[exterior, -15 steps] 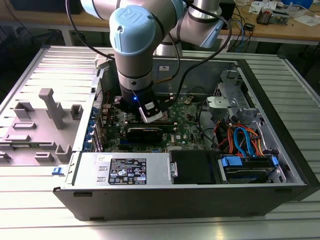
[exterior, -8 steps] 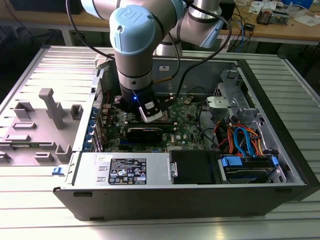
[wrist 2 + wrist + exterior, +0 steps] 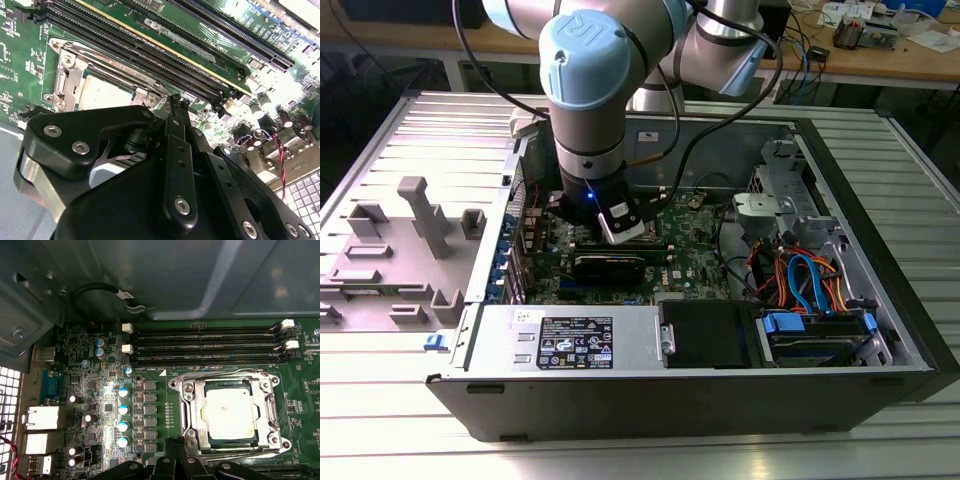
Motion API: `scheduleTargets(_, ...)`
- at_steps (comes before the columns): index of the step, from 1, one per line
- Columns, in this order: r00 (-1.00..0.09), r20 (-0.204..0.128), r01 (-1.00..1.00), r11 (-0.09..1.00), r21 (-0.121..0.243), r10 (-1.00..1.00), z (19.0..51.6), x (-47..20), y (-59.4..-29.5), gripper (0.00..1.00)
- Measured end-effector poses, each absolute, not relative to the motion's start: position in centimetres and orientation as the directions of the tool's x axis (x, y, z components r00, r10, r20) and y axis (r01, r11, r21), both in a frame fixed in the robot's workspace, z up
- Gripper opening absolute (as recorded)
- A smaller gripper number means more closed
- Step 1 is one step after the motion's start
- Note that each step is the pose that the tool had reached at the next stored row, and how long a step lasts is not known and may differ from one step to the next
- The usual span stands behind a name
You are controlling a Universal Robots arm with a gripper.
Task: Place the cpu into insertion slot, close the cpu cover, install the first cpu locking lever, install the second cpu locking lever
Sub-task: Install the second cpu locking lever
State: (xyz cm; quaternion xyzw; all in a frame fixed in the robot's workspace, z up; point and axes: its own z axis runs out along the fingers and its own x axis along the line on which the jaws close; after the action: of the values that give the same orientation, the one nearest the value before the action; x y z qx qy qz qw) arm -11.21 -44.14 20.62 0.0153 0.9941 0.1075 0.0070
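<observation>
Silvery-grey square cpu (image 3: 231, 415) seated in dark silver-rimmed insertion slot (image 3: 186, 416), thin silver cpu cover (image 3: 229, 379) closed over it. Black gripper (image 3: 172, 102) just beside; finger state: shut, empty. Best pressing levers down squarely under hooks.

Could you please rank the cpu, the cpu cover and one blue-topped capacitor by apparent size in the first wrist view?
1. cpu cover, framing the chip.
2. cpu, seated inside it.
3. blue-topped capacitor, far smaller.
</observation>
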Motion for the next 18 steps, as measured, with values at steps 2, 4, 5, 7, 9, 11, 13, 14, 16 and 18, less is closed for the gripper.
scheduleTargets(2,-0.999,-0.011,0.029,0.976,0.214,0.032,20.50,-11.21,-44.12,0.11)
scheduleTargets(4,-0.999,-0.011,0.029,0.976,0.214,0.032,20.41,-11.21,-44.12,0.11)
scheduleTargets(5,-0.999,-0.010,0.029,0.976,0.214,0.032,20.37,-11.21,-44.12,0.11)
scheduleTargets(7,-0.999,-0.011,0.029,0.976,0.214,0.032,20.28,-11.21,-44.10,0.11)
scheduleTargets(9,-0.999,-0.011,0.029,0.976,0.214,0.032,20.20,-11.21,-44.08,0.11)
scheduleTargets(11,-0.999,-0.011,0.029,0.976,0.215,0.032,20.06,-11.20,-44.05,0.11)
scheduleTargets(13,-0.999,-0.011,0.029,0.976,0.214,0.032,20.08,-11.21,-44.02,0.11)
scheduleTargets(14,-0.999,-0.011,0.029,0.977,0.213,0.032,20.07,-11.21,-44.02,0.11)
scheduleTargets(16,-0.999,-0.011,0.029,0.981,0.194,0.032,20.08,-11.22,-44.00,0.11)
scheduleTargets(18,-0.999,-0.012,0.029,0.985,0.170,0.031,20.06,-11.21,-43.95,0.11)
